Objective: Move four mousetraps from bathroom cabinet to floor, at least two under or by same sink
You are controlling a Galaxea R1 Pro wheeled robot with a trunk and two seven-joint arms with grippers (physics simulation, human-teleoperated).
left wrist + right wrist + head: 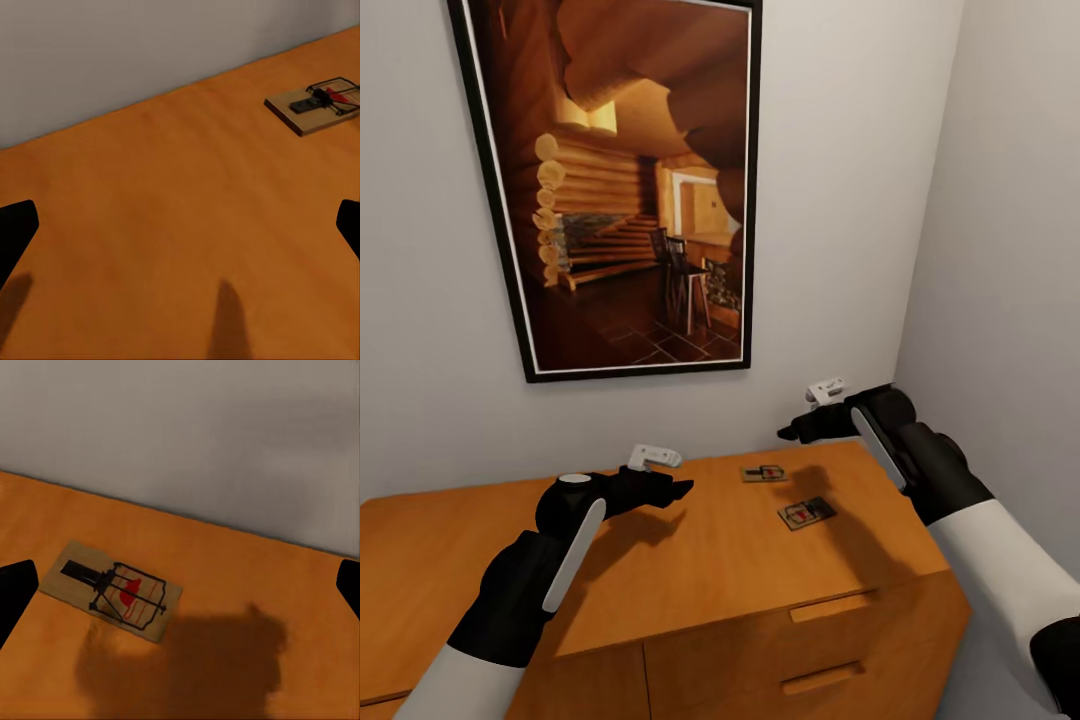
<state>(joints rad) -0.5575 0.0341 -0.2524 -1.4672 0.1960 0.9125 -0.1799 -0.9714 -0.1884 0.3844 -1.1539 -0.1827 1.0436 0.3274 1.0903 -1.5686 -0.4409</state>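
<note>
Orange cabinet (690,570) top — two mousetraps (806,514) — grey corner walls (860,200).

- A mousetrap (111,589) lies flat on the orange-brown wooden top of the cabinet (247,570), its tan base carrying black wire and a red mark.
- Beyond the mousetrap, the cabinet top ends against a plain grey wall (195,435).
- A dark, blurry shadow (187,667) falls on the wood just beside the mousetrap and reaches its nearer edge.
- The right gripper (180,592) has its two black fingertips (15,589) spread wide apart, one on either side of the mousetrap and clear of it.
</note>
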